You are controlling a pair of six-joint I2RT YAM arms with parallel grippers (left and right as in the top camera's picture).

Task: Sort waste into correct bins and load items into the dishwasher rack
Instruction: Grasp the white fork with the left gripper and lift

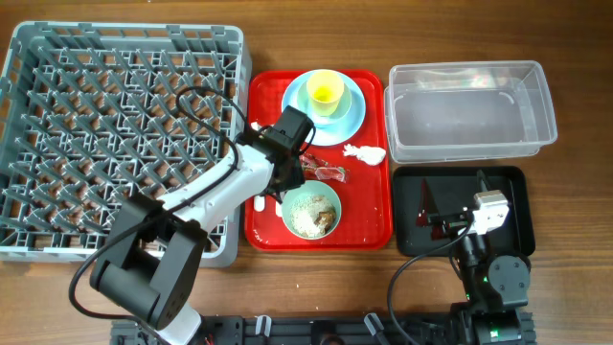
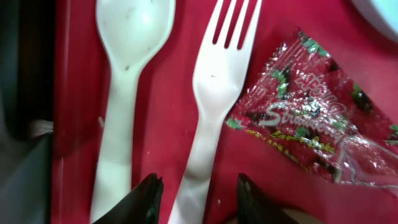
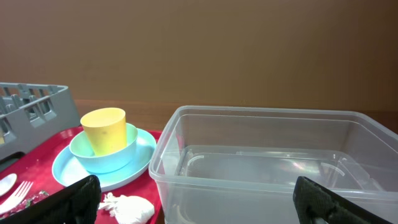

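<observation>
My left gripper point(image 2: 200, 199) is open low over the red serving tray, its fingers either side of the white fork's point(image 2: 211, 93) handle without closing on it. The white spoon point(image 2: 124, 93) lies just left of the fork and the red snack wrapper point(image 2: 305, 118) just right. In the overhead view the left gripper point(image 1: 285, 172) sits between the light blue plate point(image 1: 356, 120) and the pale green bowl point(image 1: 311, 213), which holds crumbs. The yellow cup point(image 1: 326, 91) stands in the blue bowl point(image 3: 102, 155) on the plate. The white tissue point(image 1: 364, 152) lies by the plate. My right gripper point(image 3: 205, 205) is open and empty, facing the clear tub point(image 1: 469, 110).
The grey dishwasher rack point(image 1: 115, 134) fills the left side, touching the red serving tray point(image 1: 369, 225). The black tray point(image 1: 508, 187) lies under the right arm, in front of the clear tub. A black rail runs along the front edge.
</observation>
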